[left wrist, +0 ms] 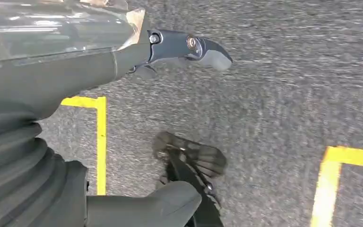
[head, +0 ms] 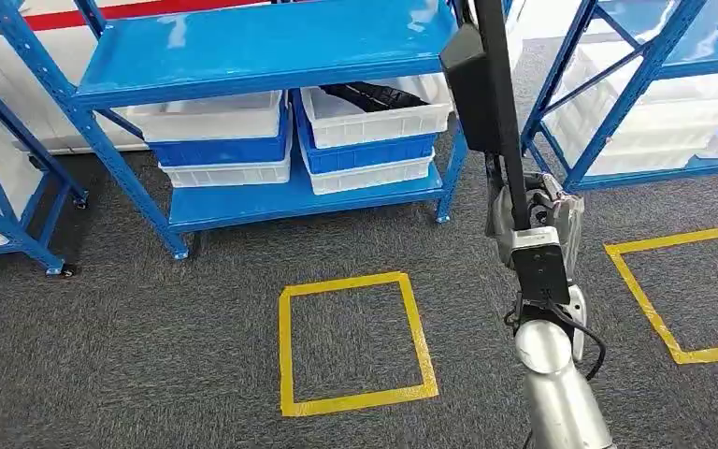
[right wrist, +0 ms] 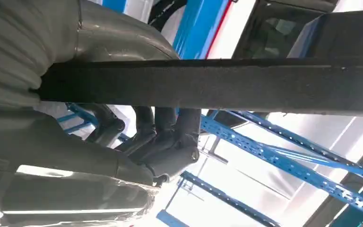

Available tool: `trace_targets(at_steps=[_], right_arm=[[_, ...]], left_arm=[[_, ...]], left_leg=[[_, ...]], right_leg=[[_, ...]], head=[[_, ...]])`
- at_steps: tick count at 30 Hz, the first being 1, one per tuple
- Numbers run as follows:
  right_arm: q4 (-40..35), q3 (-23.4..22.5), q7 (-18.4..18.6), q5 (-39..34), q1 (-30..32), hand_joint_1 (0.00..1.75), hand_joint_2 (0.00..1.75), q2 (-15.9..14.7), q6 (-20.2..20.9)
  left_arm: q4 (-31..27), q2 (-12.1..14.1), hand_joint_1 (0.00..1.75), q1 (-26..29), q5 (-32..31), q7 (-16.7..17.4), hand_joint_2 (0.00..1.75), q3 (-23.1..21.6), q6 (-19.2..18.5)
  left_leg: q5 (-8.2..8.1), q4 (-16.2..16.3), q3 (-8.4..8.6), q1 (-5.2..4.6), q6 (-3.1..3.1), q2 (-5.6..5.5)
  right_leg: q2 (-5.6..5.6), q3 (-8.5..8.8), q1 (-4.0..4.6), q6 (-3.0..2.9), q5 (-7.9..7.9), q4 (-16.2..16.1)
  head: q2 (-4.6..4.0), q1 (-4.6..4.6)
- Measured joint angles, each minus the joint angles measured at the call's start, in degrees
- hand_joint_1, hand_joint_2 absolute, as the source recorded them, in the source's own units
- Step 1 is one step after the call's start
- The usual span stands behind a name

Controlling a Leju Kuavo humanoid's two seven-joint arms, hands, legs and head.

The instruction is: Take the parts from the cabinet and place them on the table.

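My right hand [head: 535, 217] grips a long black bar-shaped part [head: 500, 103] and holds it upright in front of the blue cabinet [head: 271, 47]. A wider black block sits near the part's upper end. In the right wrist view the fingers [right wrist: 165, 142] curl around the black part [right wrist: 217, 85]. More black parts [head: 374, 94] lie in the upper white bin [head: 374, 122] on the cabinet's lower shelf. My left hand [left wrist: 123, 118] hangs over the grey carpet with thumb and fingers apart, holding nothing.
Stacked white and blue bins [head: 224, 140] fill the cabinet's lower shelf. Another blue rack [head: 636, 84] stands at the right and one [head: 0, 196] at the left. Yellow tape squares [head: 355, 341] [head: 682, 290] mark the grey carpet.
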Motion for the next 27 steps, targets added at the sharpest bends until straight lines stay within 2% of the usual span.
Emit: trace_targets(at_steps=[1,2,3,4,6,7,8,9,10,11,12,13,14,15,16,17,18,19,20,21,22,23,24,25,26,27], right_arm=[[0.0,-0.2,0.0,0.1,0.0,1.75,1.75,0.0,0.3],[0.0,-0.3,0.0,0.0,-0.1,1.75,1.75,0.0,0.3],[-0.1,-0.4,-0.1,-0.1,-0.1,1.75,1.75,0.0,0.5],[-0.1,-0.7,-0.3,-0.2,-0.2,1.75,1.75,0.0,1.0],[0.0,-0.7,-0.7,-0.3,-0.5,1.75,1.75,0.0,1.3],[0.0,-0.7,-0.9,-0.4,-0.6,1.75,1.75,0.0,1.5],[0.1,-0.8,-1.0,-0.7,-0.7,1.75,1.75,0.0,1.7],[0.3,-1.0,-1.1,-0.9,-0.8,1.75,1.75,0.0,2.0],[0.4,-1.1,-1.1,-1.0,-1.1,1.75,1.75,0.0,2.2],[0.6,-1.1,-1.1,-1.0,-1.3,1.75,1.75,0.0,2.3],[0.7,-1.1,-1.2,-1.1,-1.4,1.75,1.75,0.0,2.4],[0.9,-1.1,-1.2,-1.1,-1.5,1.75,1.75,0.0,2.4],[1.1,-1.1,-1.2,-1.2,-1.7,1.75,1.75,0.0,2.5],[1.3,-1.1,-1.2,-1.3,-1.8,1.75,1.75,0.0,2.6],[1.6,-1.1,-1.2,-1.3,-2.0,1.75,1.75,0.0,2.8],[1.7,-1.1,-1.2,-1.3,-2.2,1.75,1.75,0.0,3.1],[1.9,-1.1,-1.2,-1.3,-2.6,1.75,1.75,0.1,3.3],[2.1,-1.1,-1.2,-1.3,-3.1,1.75,1.75,0.2,3.3],[2.2,-1.0,-1.4,-1.3,-3.4,1.75,1.75,0.3,3.3],[2.4,-1.0,-1.5,-1.3,-3.6,1.75,1.75,0.3,3.3],[2.6,-1.0,-1.6,-1.4,-3.8,1.75,1.75,0.3,3.4],[2.9,-1.0,-1.6,-1.4,-3.9,1.75,1.75,0.3,3.4],[3.2,-1.0,-1.7,-1.4,-3.9,1.75,1.75,0.4,3.4],[3.4,-1.0,-1.6,-1.4,-4.0,1.75,1.75,0.5,3.4],[3.6,-1.0,-1.6,-1.5,-4.0,1.75,1.75,0.6,3.4],[3.7,-1.0,-1.7,-1.5,-4.1,1.75,1.75,0.6,3.4]], left_arm=[[0.0,0.0,0.00,-0.1,0.0,0.0,1.75,0.0,0.0],[-0.2,0.0,0.00,-0.1,0.0,0.0,1.75,0.0,0.0],[-0.2,0.0,0.00,-0.2,0.0,0.0,1.75,0.0,0.0],[-0.3,0.1,0.00,-0.3,0.0,0.0,1.75,0.1,0.0],[-0.3,0.1,0.00,-0.2,0.0,0.0,1.75,0.1,0.0],[-0.3,0.1,0.00,-0.2,0.1,0.0,1.75,0.2,0.1],[-0.2,0.0,0.00,0.0,0.2,0.0,1.75,0.5,0.2],[-0.2,-0.1,0.00,-0.1,0.3,0.0,1.75,0.7,0.3],[-0.2,0.0,0.00,0.0,0.3,0.0,1.75,0.7,0.4],[-0.2,0.0,0.00,0.1,0.4,0.0,1.75,0.8,0.5],[-0.2,0.0,0.00,0.1,0.4,0.0,1.75,0.9,0.5],[-0.2,0.1,0.00,0.1,0.5,0.0,1.75,1.0,0.6],[-0.2,0.0,0.00,0.1,0.5,0.0,1.75,1.1,0.7],[-0.2,0.0,0.00,0.1,0.5,0.2,1.75,1.2,0.7],[-0.2,0.0,0.00,0.1,0.5,0.5,1.75,1.2,0.8],[-0.2,-0.1,0.00,0.1,0.6,0.6,1.75,1.2,0.8],[-0.2,-0.1,0.00,0.1,0.6,0.8,1.75,1.3,0.8],[-0.3,-0.1,0.00,0.2,0.7,0.8,1.75,1.4,0.9],[-0.3,-0.2,0.00,0.2,0.7,0.8,1.75,1.5,0.9],[-0.3,-0.2,0.00,0.2,0.7,0.8,1.75,1.5,0.9],[-0.3,-0.1,0.00,0.3,0.7,0.8,1.75,1.6,0.9],[-0.2,-0.1,0.00,0.8,0.7,0.9,1.75,1.6,0.9],[-0.2,-0.1,0.00,0.9,0.7,0.8,1.75,1.7,1.0],[-0.2,-0.2,0.00,1.0,0.7,0.9,1.75,1.8,0.9],[-0.2,-0.2,0.00,1.1,0.7,0.9,1.75,1.8,0.9],[-0.2,-0.2,0.00,1.0,0.7,0.9,1.75,1.9,0.9]], left_leg=[[2.11,-3.1,2.76,0.19,-0.12,0.01],[2.93,-8.2,6.78,0.38,-0.11,0.01],[0.80,-14.4,11.55,0.37,0.06,-0.11],[-0.98,-18.5,13.74,0.05,0.41,-0.22],[-0.88,-18.4,13.05,-0.32,0.97,-0.29],[-0.46,-18.3,12.74,-0.62,1.58,-0.29],[0.77,-19.1,11.71,-0.08,2.64,0.10],[1.62,-19.0,11.20,-0.38,2.91,0.24],[2.39,-19.0,10.10,-0.31,3.72,0.40],[3.24,-19.0,9.09,-0.37,3.77,0.49],[4.09,-19.0,8.31,-0.44,3.80,0.52],[4.95,-18.9,7.20,-0.48,3.75,0.54],[5.92,-18.8,5.93,-0.51,3.65,0.56],[6.74,-18.7,4.83,-0.51,3.50,0.60],[7.55,-18.7,3.66,-0.47,3.26,0.63],[8.25,-18.5,2.74,-0.39,3.00,0.62],[8.89,-18.2,2.18,-0.42,2.68,0.59],[9.38,-18.1,1.62,-0.73,2.26,0.49],[10.27,-18.4,1.60,-0.78,1.86,0.54],[11.00,-18.7,1.62,-0.83,1.68,0.53],[11.70,-19.1,1.48,-0.77,1.40,0.49],[12.34,-19.4,1.14,-0.69,1.00,0.43],[10.43,-18.6,0.37,-0.35,0.79,0.24],[5.96,-16.1,-0.49,-0.32,0.69,0.24],[1.63,-12.0,-1.42,-0.29,0.48,0.20],[-1.52,-7.1,-2.39,-0.30,0.26,0.16]], right_leg=[[0.02,-0.94,-0.10,0.33,0.53,0.3],[0.04,-1.77,-0.19,0.73,0.98,0.7],[0.06,-2.39,-0.03,1.20,1.29,1.3],[0.02,-2.74,0.18,1.70,1.66,1.7],[-0.13,-2.99,0.17,2.53,2.75,1.5],[-0.12,-3.01,0.05,3.03,3.38,1.1],[-0.07,-3.58,0.48,3.41,3.42,1.2],[0.06,-4.31,-0.03,3.02,1.47,2.2],[0.13,-5.32,0.04,2.34,-2.03,4.9],[0.14,-6.51,-0.03,2.01,-5.53,8.9],[0.14,-7.32,-0.11,2.09,-8.00,13.3],[0.15,-7.76,-0.09,2.58,-8.96,17.2],[0.19,-7.49,-0.09,3.45,-8.14,19.9],[0.18,-6.29,-0.13,4.37,-6.27,20.0],[0.18,-3.59,-0.15,5.18,-4.08,17.5],[0.18,-0.19,-0.25,5.35,-3.10,13.3],[0.21,4.09,-0.40,4.95,-3.93,7.6],[0.32,8.46,0.06,4.10,-6.76,1.4],[0.53,8.52,0.78,2.85,-7.70,-0.6],[0.45,7.86,0.77,2.57,-7.24,-0.6],[0.46,7.46,1.05,1.95,-6.89,-0.2],[0.36,6.82,0.68,1.01,-6.14,-0.4],[0.05,6.23,-0.22,0.25,-5.33,-0.4],[0.04,5.74,-0.05,-0.70,-4.40,-0.4],[0.03,4.78,0.11,-1.02,-3.50,-0.4],[0.02,3.80,0.29,-1.07,-2.61,-0.3]], head=[[0.00,0.02],[-0.02,0.02],[-0.02,-0.07],[-0.02,0.09],[0.00,0.02],[-0.02,0.00],[-0.02,0.07],[0.00,0.00],[-0.02,0.45],[-0.02,0.55],[-0.02,0.55],[-0.02,0.61],[-0.02,0.68],[-0.02,0.68],[0.00,0.72],[-0.02,0.72],[-0.02,0.72],[-0.02,0.87],[-0.02,0.51],[-0.02,0.57],[-0.02,0.55],[-0.02,0.48],[-0.02,0.39],[-0.02,0.42],[-0.02,0.07],[-0.02,0.20]])
